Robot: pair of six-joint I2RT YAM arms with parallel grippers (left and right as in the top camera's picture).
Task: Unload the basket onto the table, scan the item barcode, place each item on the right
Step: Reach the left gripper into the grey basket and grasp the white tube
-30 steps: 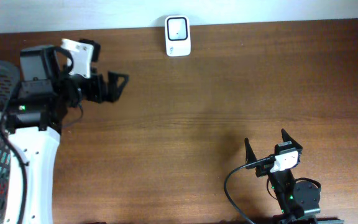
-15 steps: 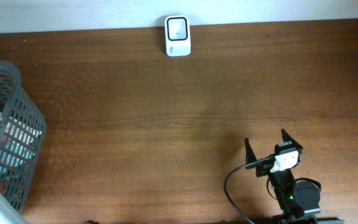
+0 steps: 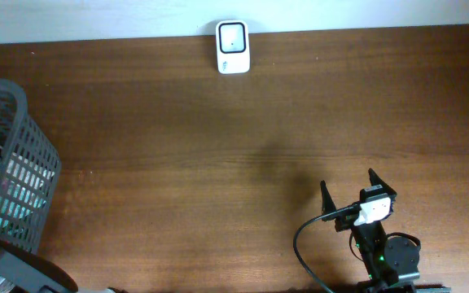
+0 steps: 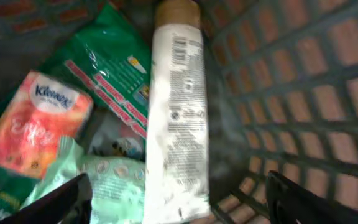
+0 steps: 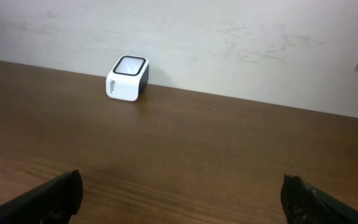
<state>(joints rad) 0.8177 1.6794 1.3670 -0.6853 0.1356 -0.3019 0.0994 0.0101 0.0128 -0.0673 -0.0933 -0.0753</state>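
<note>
Here, the left gripper (image 4: 182,196) hangs inside the basket (image 4: 303,93) with jaws spread and empty, the white tube (image 4: 178,112) lying lengthwise just below, between them, beside a tissue pack (image 4: 36,124). Best drop straight down and pinch the tube's lower body across its width, keeping its barcode (image 4: 180,46) uncovered. Beyond, the right gripper (image 3: 350,198) stands released, and the scanner (image 3: 233,36) sits at the far edge of the table (image 3: 218,163).

A dark wooden table (image 3: 218,163) is seen. A small white scanner (image 3: 233,47) is placed at its far edge. A grey mesh basket (image 3: 23,175) is set at its left side.
</note>
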